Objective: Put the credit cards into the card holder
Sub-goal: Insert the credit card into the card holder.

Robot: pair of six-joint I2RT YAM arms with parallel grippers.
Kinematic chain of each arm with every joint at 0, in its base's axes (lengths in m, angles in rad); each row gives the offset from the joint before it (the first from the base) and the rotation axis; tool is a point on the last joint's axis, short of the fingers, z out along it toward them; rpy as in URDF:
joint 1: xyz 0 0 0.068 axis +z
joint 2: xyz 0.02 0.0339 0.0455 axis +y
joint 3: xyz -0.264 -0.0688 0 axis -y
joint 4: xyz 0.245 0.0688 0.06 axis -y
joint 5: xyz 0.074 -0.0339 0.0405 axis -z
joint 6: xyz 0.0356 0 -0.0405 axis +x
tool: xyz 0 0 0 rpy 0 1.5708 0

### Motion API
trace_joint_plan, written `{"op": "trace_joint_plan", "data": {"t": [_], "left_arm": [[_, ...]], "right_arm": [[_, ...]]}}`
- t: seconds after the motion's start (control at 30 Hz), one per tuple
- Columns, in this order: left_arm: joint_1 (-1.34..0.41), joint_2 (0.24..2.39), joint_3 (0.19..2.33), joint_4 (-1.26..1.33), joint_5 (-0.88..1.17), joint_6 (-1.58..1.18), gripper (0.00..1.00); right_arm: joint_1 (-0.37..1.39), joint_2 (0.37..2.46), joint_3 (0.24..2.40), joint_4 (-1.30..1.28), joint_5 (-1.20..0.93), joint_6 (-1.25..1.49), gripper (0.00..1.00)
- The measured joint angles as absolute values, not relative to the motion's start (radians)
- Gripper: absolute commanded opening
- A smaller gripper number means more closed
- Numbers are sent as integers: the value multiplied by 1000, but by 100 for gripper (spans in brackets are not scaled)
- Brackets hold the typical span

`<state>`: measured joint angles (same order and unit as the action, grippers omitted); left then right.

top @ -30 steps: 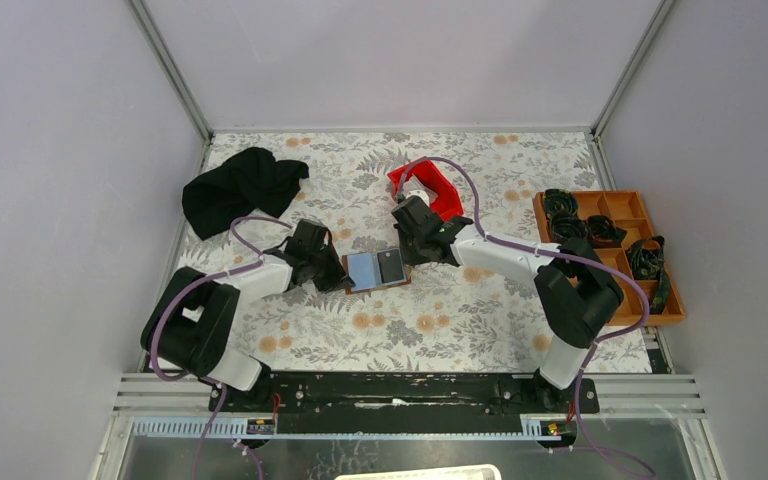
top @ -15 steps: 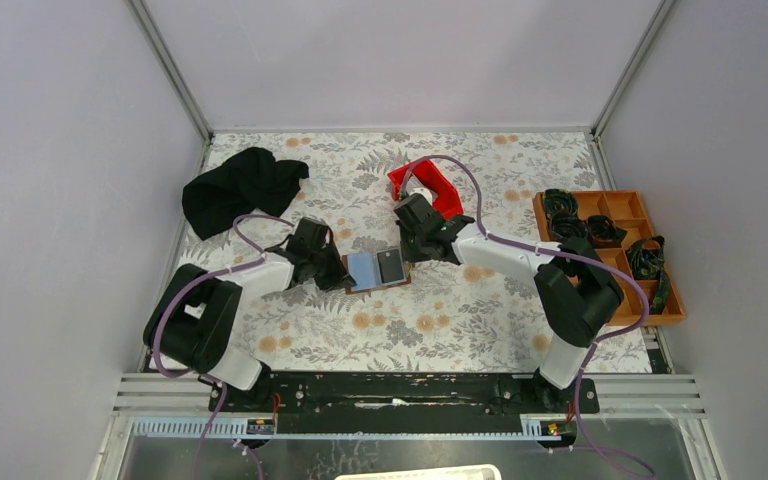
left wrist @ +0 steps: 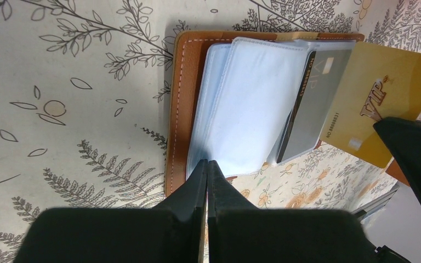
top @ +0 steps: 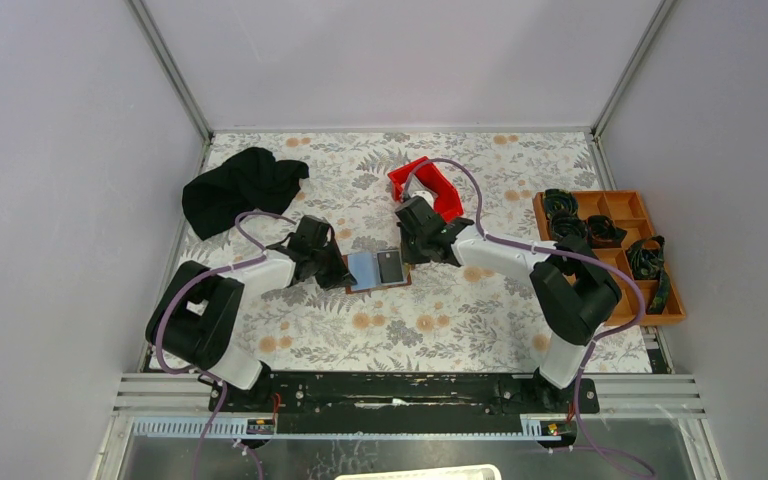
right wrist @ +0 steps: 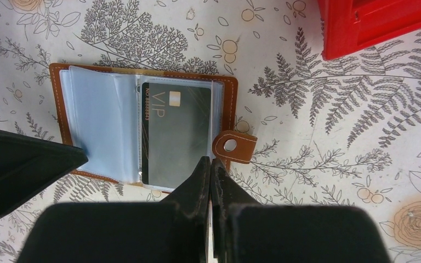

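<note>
The brown card holder [top: 378,270] lies open on the floral mat, its clear sleeves [left wrist: 252,104] spread out. A dark credit card [right wrist: 175,131] sits inside the right-hand sleeve, beside the tab clasp [right wrist: 234,146]. My left gripper [left wrist: 207,162] is shut with nothing in it, its tips at the near edge of the left sleeves. My right gripper [right wrist: 211,159] is shut on a gold credit card [left wrist: 381,93]. That card hangs tilted over the holder's right side and shows only edge-on in the right wrist view.
A red plastic bin [top: 428,185] stands just behind the right gripper. A black cloth [top: 240,188] lies at the back left. An orange-brown compartment tray [top: 650,305] with dark items sits along the right edge.
Both arms have shifted only slightly. Both grippers stay shut and the card holder lies where it was.
</note>
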<state>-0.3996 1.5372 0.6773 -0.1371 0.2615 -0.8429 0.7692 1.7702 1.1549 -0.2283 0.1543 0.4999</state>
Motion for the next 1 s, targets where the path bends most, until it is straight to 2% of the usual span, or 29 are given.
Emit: {"op": "trace_joint_plan", "data": {"t": [1.0], "left_arm": [[-400,1539,678,-138,262,-834,0]], "right_arm": [[741,1763,1083,-113,136,542,0]]}}
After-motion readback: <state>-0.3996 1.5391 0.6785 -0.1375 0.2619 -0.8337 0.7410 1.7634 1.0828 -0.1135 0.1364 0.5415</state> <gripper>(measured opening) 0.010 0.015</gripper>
